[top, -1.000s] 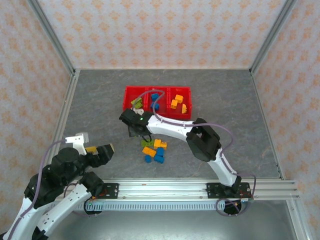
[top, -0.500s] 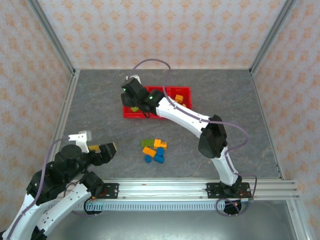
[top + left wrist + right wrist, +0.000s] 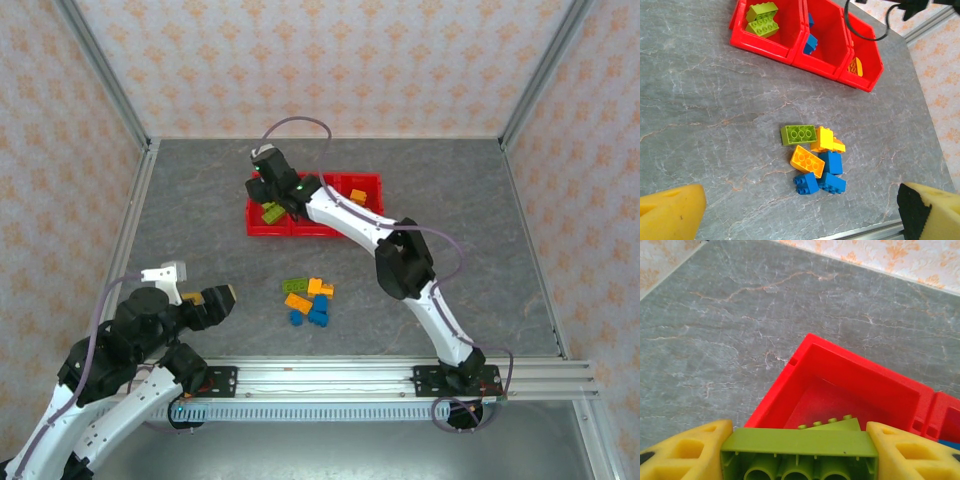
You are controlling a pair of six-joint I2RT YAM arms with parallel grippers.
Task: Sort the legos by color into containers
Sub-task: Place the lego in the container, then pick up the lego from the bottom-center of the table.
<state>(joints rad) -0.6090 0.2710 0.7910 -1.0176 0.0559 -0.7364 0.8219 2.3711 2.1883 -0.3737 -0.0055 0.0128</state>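
My right gripper (image 3: 799, 434) is shut on a lime green lego (image 3: 799, 452) and hovers over the left bin of the red containers (image 3: 785, 385); another green brick (image 3: 832, 424) lies inside below it. From above, that gripper (image 3: 275, 193) sits at the tray's left end (image 3: 300, 230). A loose pile of legos (image 3: 308, 298) lies on the table: a green one (image 3: 798, 134), an orange one (image 3: 807, 161), a yellow one (image 3: 824, 139) and blue ones (image 3: 820, 182). My left gripper (image 3: 205, 297) stands open, near the front left and short of the pile.
The middle bin holds blue bricks (image 3: 810, 44) and the right bin orange ones (image 3: 855, 66). A metal rail (image 3: 400, 378) runs along the near edge. Papered walls enclose the grey table on three sides.
The right arm has swung from beside the pile up to the tray's left bin, carrying the green brick. The left arm has barely shifted.
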